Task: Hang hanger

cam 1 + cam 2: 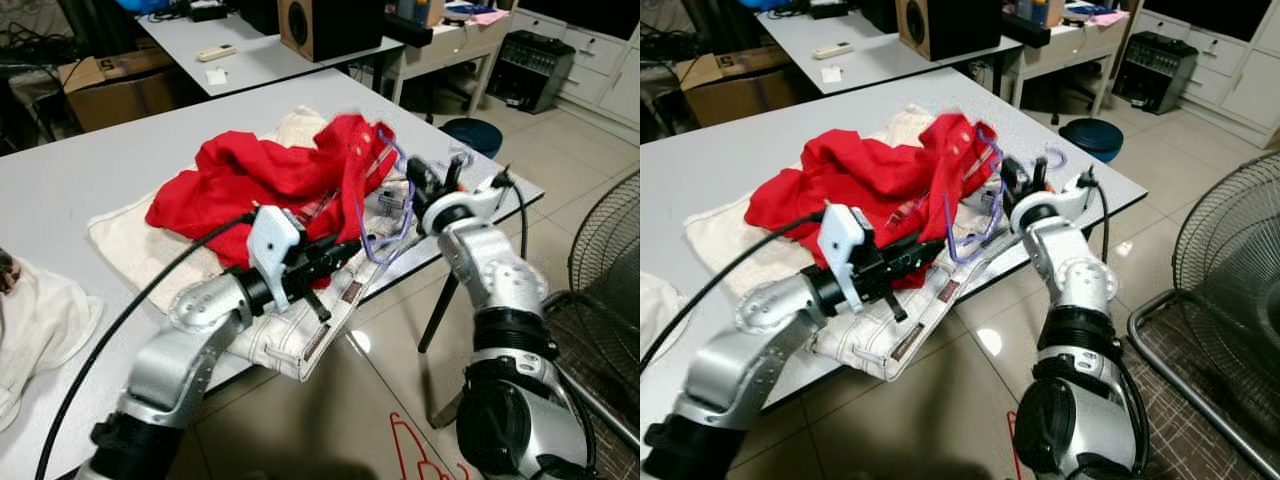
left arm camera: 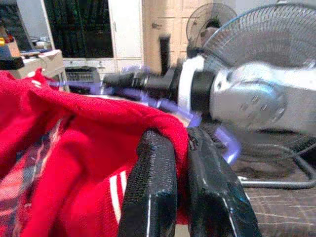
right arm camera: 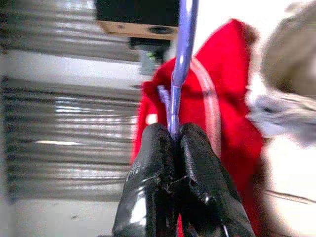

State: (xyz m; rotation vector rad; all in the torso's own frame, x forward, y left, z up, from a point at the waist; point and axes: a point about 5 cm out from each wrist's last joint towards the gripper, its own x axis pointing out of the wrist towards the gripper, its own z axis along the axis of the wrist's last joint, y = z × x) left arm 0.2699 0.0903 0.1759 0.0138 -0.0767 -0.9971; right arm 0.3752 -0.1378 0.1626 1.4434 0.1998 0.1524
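In the middle of the frame, the red shirt [image 1: 270, 175] lies on the table [image 1: 80, 180], on top of white clothes [image 1: 300, 335]. The right gripper [image 3: 174, 143] has its fingers pressed tight on the thin purple hanger [image 1: 385, 225], which pokes into the shirt. The left gripper [image 2: 180, 148] pinches a fold of the red cloth. To do this well, I think the left one should hold the shirt opening steady while the right one slides the hanger in slowly, so it does not snag.

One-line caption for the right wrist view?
Right pincer shut on purple hanger, red garment behind.
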